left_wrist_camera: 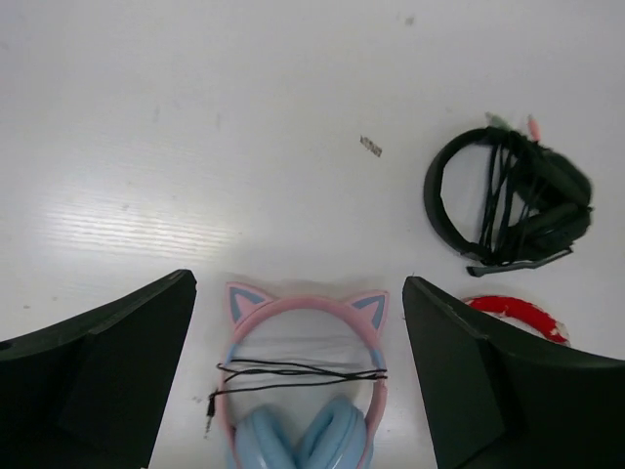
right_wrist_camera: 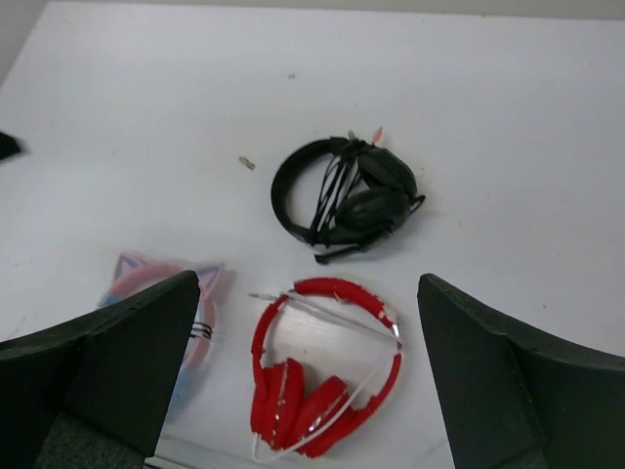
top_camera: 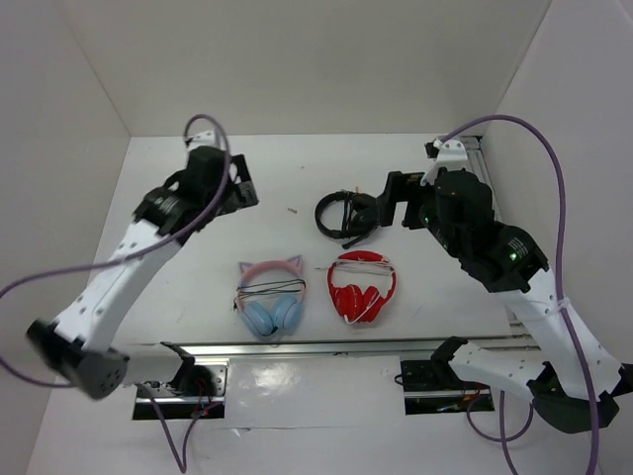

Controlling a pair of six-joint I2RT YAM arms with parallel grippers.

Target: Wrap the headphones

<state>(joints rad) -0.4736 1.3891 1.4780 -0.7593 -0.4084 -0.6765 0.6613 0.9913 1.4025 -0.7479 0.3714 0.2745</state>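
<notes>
The black headphones [top_camera: 344,214] lie flat at the middle back of the white table, with the thin black cable wound across the headband and earcups. They also show in the left wrist view [left_wrist_camera: 508,200] and the right wrist view [right_wrist_camera: 347,195]. My left gripper [top_camera: 240,190] is open and empty, raised to the left of them; its fingers [left_wrist_camera: 98,381] stand wide apart. My right gripper [top_camera: 388,206] is open and empty, raised just right of them; its fingers [right_wrist_camera: 117,362] stand wide apart. Neither gripper touches the headphones.
A pink-and-blue cat-ear pair [top_camera: 270,292] and a red pair [top_camera: 361,287] lie side by side nearer the arms, each with its cable wound on. A small speck [top_camera: 291,210] lies left of the black pair. A metal rail [top_camera: 297,348] runs along the near edge.
</notes>
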